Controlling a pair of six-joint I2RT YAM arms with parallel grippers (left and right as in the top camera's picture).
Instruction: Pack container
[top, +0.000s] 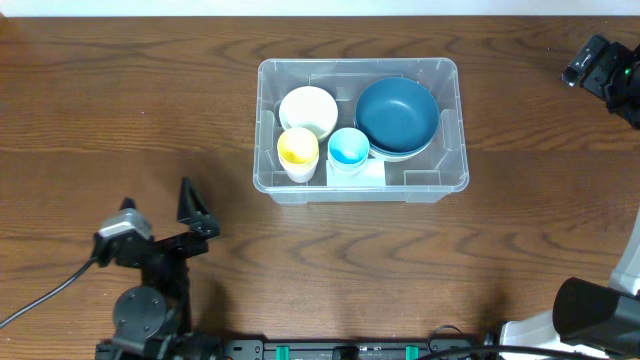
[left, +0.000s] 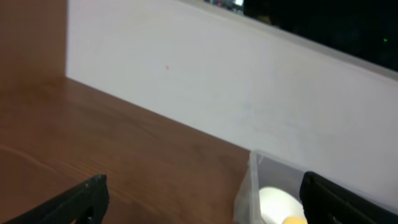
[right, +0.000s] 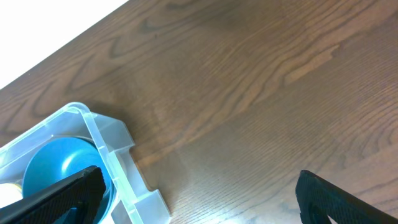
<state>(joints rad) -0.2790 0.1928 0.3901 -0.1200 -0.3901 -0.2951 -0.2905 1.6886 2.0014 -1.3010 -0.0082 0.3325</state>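
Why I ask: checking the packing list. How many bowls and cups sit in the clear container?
Bowls: 2, white bowl and dark blue bowl
Cups: 2, yellow cup and light blue cup
Total: 4 plainly visible, all in the container

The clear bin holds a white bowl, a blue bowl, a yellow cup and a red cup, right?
No: the overhead view shows the second cup is light blue, not red. The white bowl, blue bowl and yellow cup are in the clear bin.

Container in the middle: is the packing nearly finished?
Looks nearly done: the container holds a white bowl, blue bowl, yellow cup and blue cup. Nothing in hand: left gripper and right gripper are open, empty. No loose items outside, so little seems left.
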